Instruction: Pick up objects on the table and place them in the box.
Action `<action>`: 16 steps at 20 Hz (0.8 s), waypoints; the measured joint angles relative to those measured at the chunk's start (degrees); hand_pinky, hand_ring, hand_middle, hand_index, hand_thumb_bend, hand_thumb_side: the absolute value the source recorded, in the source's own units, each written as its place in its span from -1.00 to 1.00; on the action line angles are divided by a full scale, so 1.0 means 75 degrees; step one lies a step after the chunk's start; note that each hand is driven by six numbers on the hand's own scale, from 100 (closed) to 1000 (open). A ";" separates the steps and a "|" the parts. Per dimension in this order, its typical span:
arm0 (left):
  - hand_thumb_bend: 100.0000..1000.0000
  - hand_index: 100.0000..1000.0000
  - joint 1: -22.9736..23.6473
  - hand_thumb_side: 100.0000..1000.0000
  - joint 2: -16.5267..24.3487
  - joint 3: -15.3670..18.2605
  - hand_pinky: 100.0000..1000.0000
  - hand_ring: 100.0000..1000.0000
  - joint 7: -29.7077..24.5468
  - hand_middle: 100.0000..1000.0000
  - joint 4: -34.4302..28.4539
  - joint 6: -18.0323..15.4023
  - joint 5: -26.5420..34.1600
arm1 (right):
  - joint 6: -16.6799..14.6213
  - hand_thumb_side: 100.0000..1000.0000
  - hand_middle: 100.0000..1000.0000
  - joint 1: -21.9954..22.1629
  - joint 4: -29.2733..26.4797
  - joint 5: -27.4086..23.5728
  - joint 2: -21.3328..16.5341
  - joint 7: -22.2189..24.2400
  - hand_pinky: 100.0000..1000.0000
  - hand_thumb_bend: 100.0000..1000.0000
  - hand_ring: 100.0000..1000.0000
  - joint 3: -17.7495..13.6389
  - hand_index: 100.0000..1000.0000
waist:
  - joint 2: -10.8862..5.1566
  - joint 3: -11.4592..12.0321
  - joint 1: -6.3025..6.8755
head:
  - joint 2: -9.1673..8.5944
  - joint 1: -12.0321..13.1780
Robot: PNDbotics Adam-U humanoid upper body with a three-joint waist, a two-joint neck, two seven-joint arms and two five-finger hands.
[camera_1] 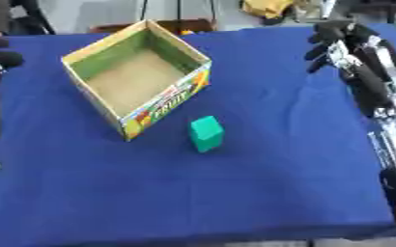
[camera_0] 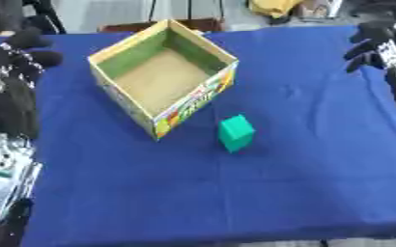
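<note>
A small green block (camera_0: 236, 133) stands on the blue tablecloth, just in front of the near right corner of an open cardboard box (camera_0: 203, 47). The box is empty, with a bare brown floor and a green inner wall. My left hand (camera_0: 15, 58) hovers at the left edge of the table, level with the box, its dark fingers relaxed. Over the far right edge my right hand (camera_1: 341, 46) is raised, fingers loosely bent and holding nothing. Both hands are well apart from the block.
The blue tablecloth (camera_0: 303, 183) covers the whole table; its front edge runs along the bottom. Beyond the far edge lie a yellow object (camera_0: 273, 7) and dark stands.
</note>
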 measured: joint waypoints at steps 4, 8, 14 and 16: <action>0.11 0.44 0.0001 1.00 0.0000 0.0000 0.34 0.15 0.0007 0.17 0.0000 0.0005 -0.0001 | 0.0001 -0.04 0.13 -0.0005 0.0000 0.0001 0.0000 0.0007 -0.16 -1.00 0.05 0.0018 0.44 | 0.0000 0.0001 -0.0009 | 0.0000 -0.0008; 0.11 0.44 0.0001 1.00 0.0000 0.0000 0.34 0.15 0.0015 0.17 0.0000 0.0004 -0.0001 | 0.0008 -0.04 0.14 -0.0018 0.0000 0.0015 -0.0021 0.0043 -0.16 -1.00 0.06 0.0053 0.44 | 0.0000 0.0002 -0.0010 | 0.0000 -0.0030; 0.11 0.44 0.0001 1.00 0.0000 0.0000 0.34 0.15 0.0019 0.17 0.0001 0.0002 -0.0002 | -0.0013 -0.09 0.18 -0.0263 0.0021 0.0160 -0.0302 0.0220 -0.14 -1.00 0.09 0.0253 0.48 | -0.0001 0.0023 -0.0018 | 0.0000 -0.0059; 0.11 0.44 0.0001 1.00 0.0000 -0.0001 0.34 0.15 0.0018 0.17 0.0003 0.0002 -0.0002 | -0.0042 -0.10 0.20 -0.0442 0.0063 0.0331 -0.0514 0.0374 -0.12 -1.00 0.10 0.0419 0.49 | -0.0008 0.0054 -0.0031 | 0.0000 -0.0071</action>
